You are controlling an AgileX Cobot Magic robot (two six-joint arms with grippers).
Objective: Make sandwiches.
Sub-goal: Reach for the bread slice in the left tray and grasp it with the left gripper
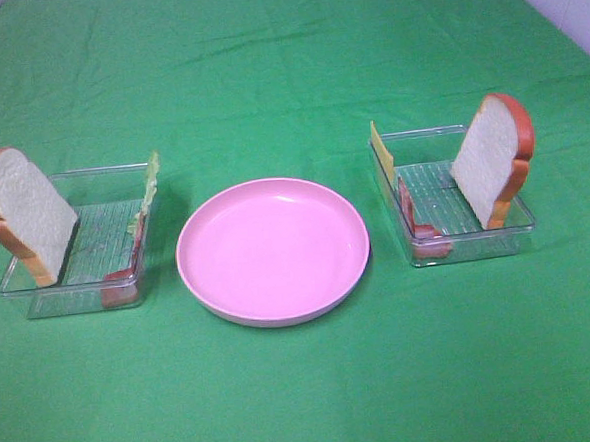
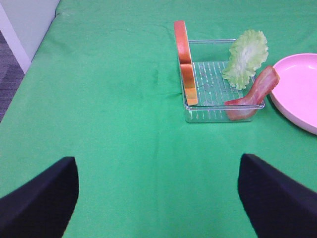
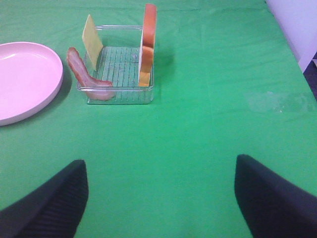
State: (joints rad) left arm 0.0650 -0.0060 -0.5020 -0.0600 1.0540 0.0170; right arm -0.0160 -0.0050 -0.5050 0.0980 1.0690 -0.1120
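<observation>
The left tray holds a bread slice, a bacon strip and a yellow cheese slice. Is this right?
No. The left tray holds a bread slice, a bacon strip and a lettuce leaf, as the left wrist view shows; the cheese stands in the right tray.

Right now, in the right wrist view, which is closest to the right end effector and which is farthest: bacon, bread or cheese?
From the right end effector:
1. The bacon, near corner of the tray, plate side.
2. The bread, tray side away from the plate; too close to call with the bacon.
3. The cheese, behind the bacon, farthest.
</observation>
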